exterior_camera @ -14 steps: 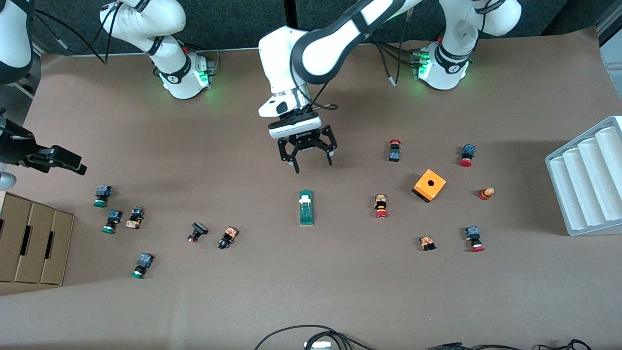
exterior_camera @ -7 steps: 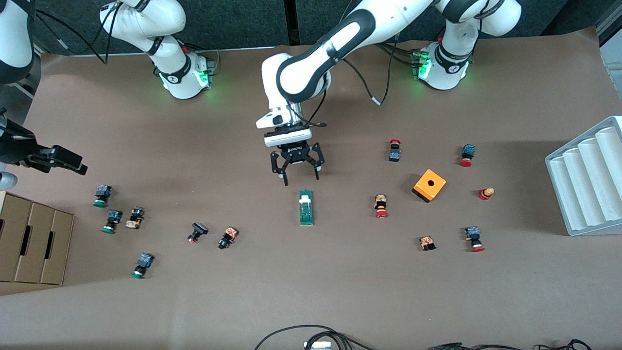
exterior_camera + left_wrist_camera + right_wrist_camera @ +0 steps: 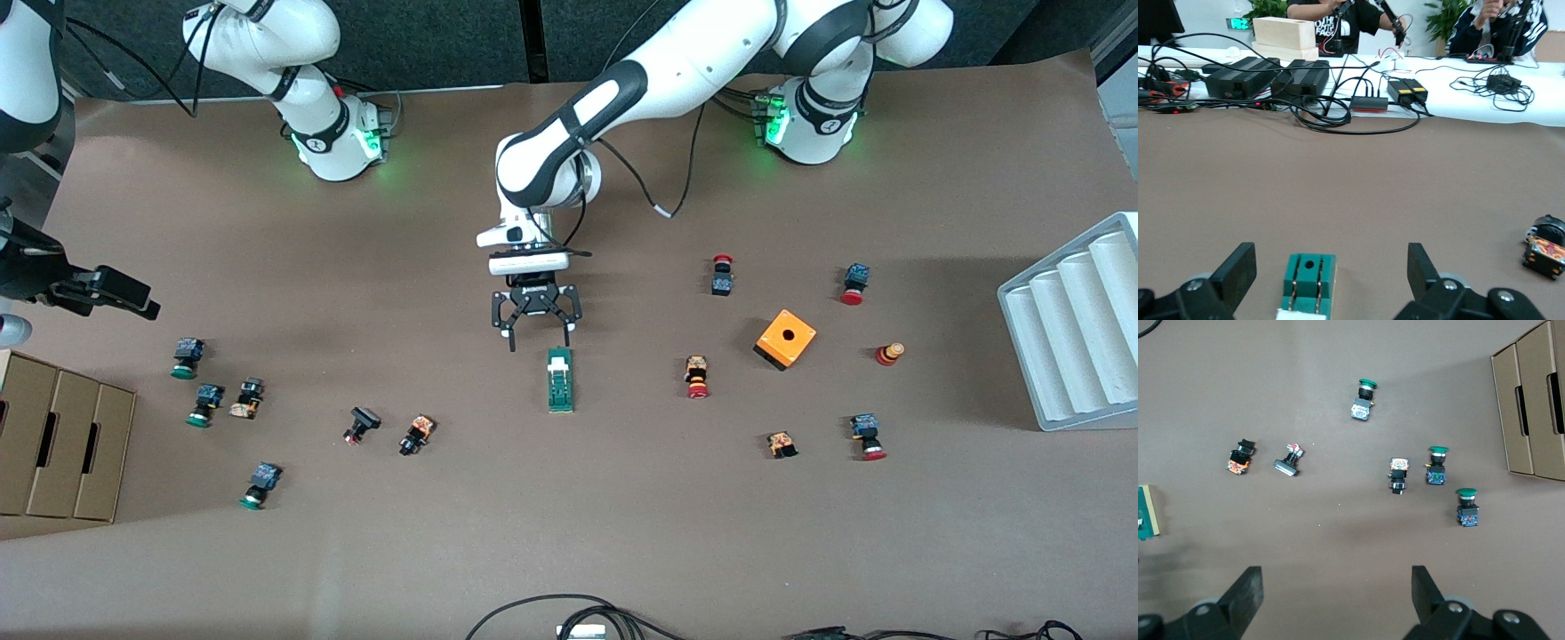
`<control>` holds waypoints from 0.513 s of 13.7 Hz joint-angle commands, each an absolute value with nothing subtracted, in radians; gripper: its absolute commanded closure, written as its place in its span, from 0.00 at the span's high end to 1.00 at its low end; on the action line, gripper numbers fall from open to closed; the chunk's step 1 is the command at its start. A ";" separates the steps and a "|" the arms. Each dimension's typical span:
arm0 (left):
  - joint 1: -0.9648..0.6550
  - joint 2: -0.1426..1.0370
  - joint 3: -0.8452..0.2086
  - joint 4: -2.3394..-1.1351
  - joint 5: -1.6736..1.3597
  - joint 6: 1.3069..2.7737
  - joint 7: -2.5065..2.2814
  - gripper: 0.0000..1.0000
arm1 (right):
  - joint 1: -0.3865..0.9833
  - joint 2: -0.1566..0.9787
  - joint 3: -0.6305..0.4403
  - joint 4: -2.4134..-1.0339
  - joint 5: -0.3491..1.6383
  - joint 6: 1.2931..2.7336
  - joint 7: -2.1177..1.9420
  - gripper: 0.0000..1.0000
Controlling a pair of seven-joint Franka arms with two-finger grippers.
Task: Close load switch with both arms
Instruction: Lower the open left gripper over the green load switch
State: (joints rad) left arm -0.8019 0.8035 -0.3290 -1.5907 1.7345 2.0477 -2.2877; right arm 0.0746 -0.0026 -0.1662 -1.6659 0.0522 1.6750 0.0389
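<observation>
At the centre of the front frame, the left hand (image 3: 539, 340) hangs low over the brown desk (image 3: 569, 533), its black fingers spread apart just above the white-tipped end of the load switch (image 3: 560, 380). The left arm (image 3: 622, 98) sweeps down to it from its green-lit base at the upper right of the frame. The dark-green switch lies flat at mid-frame, lengthwise toward the camera, untouched, its white piece at the end closest to the hand. In the left wrist view the load switch (image 3: 1309, 283) sits at the bottom edge, between the two open fingers (image 3: 1237, 275).

The right hand (image 3: 111, 293) waits at the left edge of the front frame, above the cardboard boxes (image 3: 58, 449); its own camera shows the fingers (image 3: 1245, 599) held wide apart over green-capped push buttons (image 3: 1445, 483).

An orange cube (image 3: 786, 339) with a hole stands right of centre among red-capped push buttons (image 3: 698, 377). A white ridged tray (image 3: 1071, 333) fills the right edge.
</observation>
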 commanded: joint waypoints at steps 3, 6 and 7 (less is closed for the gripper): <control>-0.813 0.876 -0.324 -1.574 1.879 1.991 -2.385 1.00 | 0.081 0.003 -0.170 -1.646 0.035 1.667 0.035 0.99; -0.811 0.908 -0.321 -1.574 1.925 1.961 -2.405 1.00 | 0.081 0.003 -0.170 -1.646 0.035 1.667 0.035 0.99; -0.811 0.914 -0.321 -1.574 1.928 1.951 -2.404 1.00 | 0.081 0.003 -0.169 -1.646 0.035 1.667 0.035 0.99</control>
